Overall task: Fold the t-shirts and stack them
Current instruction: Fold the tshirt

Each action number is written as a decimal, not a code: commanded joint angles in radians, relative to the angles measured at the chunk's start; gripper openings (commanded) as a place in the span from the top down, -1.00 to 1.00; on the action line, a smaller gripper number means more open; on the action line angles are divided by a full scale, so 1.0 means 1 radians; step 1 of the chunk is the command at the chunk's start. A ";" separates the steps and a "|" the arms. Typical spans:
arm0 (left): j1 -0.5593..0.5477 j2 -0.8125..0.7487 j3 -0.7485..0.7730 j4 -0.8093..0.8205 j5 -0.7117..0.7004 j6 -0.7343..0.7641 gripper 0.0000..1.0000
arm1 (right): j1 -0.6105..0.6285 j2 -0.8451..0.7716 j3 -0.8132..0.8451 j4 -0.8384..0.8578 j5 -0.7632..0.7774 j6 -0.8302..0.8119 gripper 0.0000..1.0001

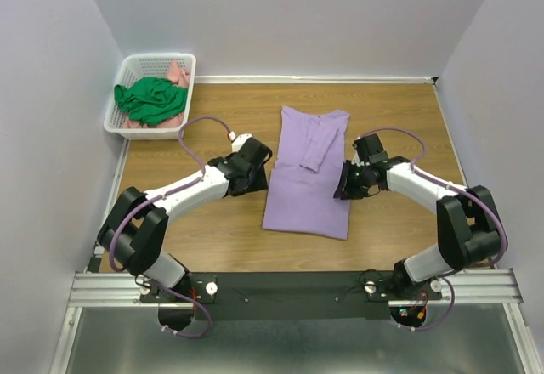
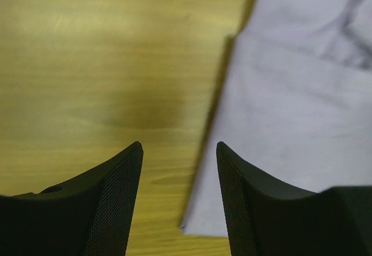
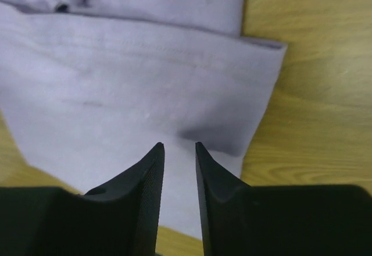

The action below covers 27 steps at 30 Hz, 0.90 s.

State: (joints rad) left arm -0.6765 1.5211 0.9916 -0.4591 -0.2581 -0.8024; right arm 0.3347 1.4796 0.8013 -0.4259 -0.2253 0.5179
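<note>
The lavender t-shirt (image 1: 308, 170) lies folded lengthwise mid-frame on the tabletop (image 1: 391, 110). Left fingers (image 2: 110, 209) stand released at its edge; right fingers (image 3: 142, 192), narrowly parted above it, grasp nothing.

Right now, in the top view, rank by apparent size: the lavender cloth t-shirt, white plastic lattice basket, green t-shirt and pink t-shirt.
1. Lavender cloth t-shirt.
2. White plastic lattice basket.
3. Crumpled green t-shirt.
4. Salmon-pink t-shirt, mostly hidden by the green one, so only its visible part counts.

Matt cloth t-shirt (image 1: 306, 195), smooth wood table (image 1: 399, 110)
</note>
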 commanded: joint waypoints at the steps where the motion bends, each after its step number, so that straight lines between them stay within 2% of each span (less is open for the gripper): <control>1: -0.008 -0.074 -0.090 -0.021 0.011 -0.040 -0.23 | 0.006 0.068 0.061 0.001 0.150 -0.045 0.34; 8: -0.011 -0.127 -0.148 0.005 0.062 -0.115 -0.25 | 0.004 0.212 0.151 0.019 0.201 -0.090 0.36; 13: -0.049 -0.133 -0.166 0.004 0.091 -0.156 -0.26 | 0.004 0.235 0.219 0.016 0.243 -0.111 0.34; 17: -0.083 -0.119 -0.172 0.004 0.111 -0.173 -0.27 | 0.004 0.196 0.207 0.013 0.192 -0.104 0.32; 21: -0.126 -0.093 -0.171 0.002 0.126 -0.199 -0.28 | 0.004 0.087 0.121 -0.007 0.147 -0.064 0.17; 23: -0.143 -0.079 -0.162 -0.007 0.126 -0.207 -0.28 | 0.004 0.006 0.079 -0.045 0.164 -0.052 0.02; 24: -0.158 -0.069 -0.150 -0.019 0.119 -0.215 -0.28 | 0.004 -0.022 0.052 -0.066 0.194 -0.041 -0.19; 27: -0.172 -0.042 -0.130 -0.039 0.106 -0.219 -0.27 | 0.004 -0.100 0.007 -0.146 0.216 -0.022 -0.53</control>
State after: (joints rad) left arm -0.8284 1.4479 0.8284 -0.4667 -0.1459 -0.9894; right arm 0.3355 1.4586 0.8654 -0.4671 -0.0555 0.4591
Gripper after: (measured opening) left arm 0.636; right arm 0.711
